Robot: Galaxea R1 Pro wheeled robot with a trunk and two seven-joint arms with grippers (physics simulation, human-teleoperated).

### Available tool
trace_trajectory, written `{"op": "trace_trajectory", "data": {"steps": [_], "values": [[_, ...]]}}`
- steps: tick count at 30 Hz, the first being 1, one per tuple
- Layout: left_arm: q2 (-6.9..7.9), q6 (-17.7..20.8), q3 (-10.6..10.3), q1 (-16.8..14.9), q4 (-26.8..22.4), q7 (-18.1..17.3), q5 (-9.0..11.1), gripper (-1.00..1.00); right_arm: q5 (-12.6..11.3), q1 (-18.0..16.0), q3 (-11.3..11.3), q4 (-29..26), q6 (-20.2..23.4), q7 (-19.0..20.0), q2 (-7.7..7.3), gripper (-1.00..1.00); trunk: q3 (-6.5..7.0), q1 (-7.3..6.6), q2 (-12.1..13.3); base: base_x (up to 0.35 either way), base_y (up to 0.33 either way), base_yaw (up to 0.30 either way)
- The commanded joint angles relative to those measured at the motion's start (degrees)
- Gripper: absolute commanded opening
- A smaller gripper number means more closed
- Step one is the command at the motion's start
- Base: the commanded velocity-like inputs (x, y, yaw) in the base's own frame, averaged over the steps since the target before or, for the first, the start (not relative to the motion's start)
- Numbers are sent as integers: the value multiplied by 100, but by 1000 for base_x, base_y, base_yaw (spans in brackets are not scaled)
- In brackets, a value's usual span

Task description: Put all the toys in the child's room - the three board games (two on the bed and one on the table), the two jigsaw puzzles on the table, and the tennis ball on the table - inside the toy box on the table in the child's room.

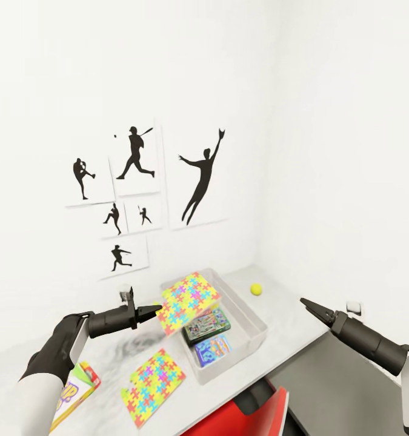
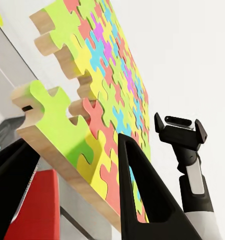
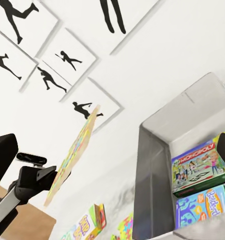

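Head view: left claw (image 1: 151, 312) is clamping a jigsaw puzzle (image 1: 188, 301), tilting it over the toy box (image 1: 257, 324), where two board games (image 1: 208, 338) are lying. Right claw (image 1: 307, 305), fingers apart, is hovering near the tennis ball (image 1: 256, 289) on the table (image 1: 289, 315).

Both arms are glossy black with white forearm panels. Each hand (image 1: 148, 312) (image 1: 307, 304) ends in thin, tapering black fingers. A red base part shows at the frame's bottom.
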Motion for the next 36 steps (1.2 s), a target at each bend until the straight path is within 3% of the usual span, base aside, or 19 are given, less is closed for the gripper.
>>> {"op": "trace_trajectory", "data": {"steps": [1, 36], "values": [[0, 52, 2, -2, 2, -11, 12, -100, -15, -3, -4, 2, 35, 6, 0, 100, -2, 3, -3, 159, -153, 1], [0, 52, 2, -2, 7, -19, 12, -100, -15, -6, -9, -6, 35, 3, 0, 100, -2, 3, -3, 44, -17, 0]]}}
